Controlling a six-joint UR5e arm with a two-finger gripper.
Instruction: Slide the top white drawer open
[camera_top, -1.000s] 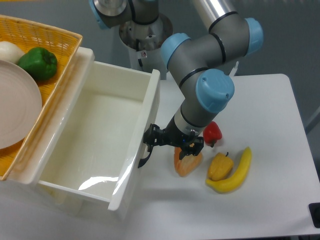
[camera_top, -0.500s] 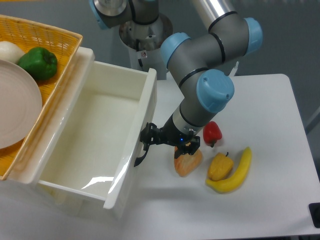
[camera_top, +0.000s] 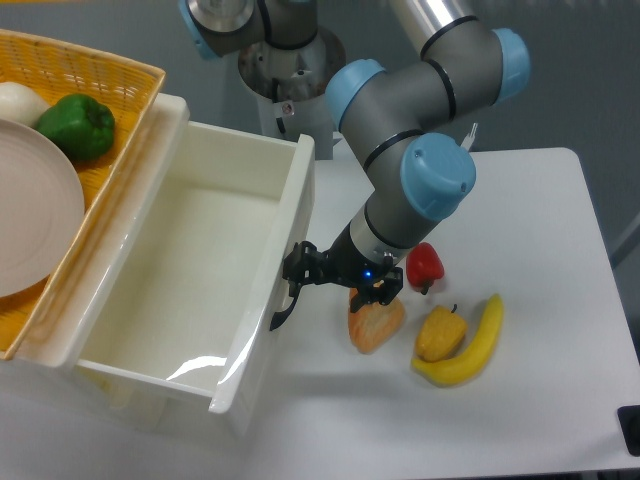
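Black gripper pressed against the front panel of the top white drawer, at its black curved handle; whether the fingers are clamped on the handle or merely beside it cannot be told, since the wrist hides them from this angle. Small blue light glowing on the gripper body. One arm only, grey with light-blue joint caps, reaching down from the upper middle of the frame and bending left toward the drawer front.

Drawer pulled well out, filling the left centre of the frame, its glossy white inside bare, its front panel slanting from upper middle to lower left-centre.

Four pieces of fruit and vegetable on the white table right of the gripper: one orange-coloured piece just below the wrist, one red pepper beside the wrist, one yellow pepper touching one banana at lower right.

One woven yellow basket on top of the cabinet in the upper left corner, holding one green pepper, one pale round thing at the left edge, and one cream plate
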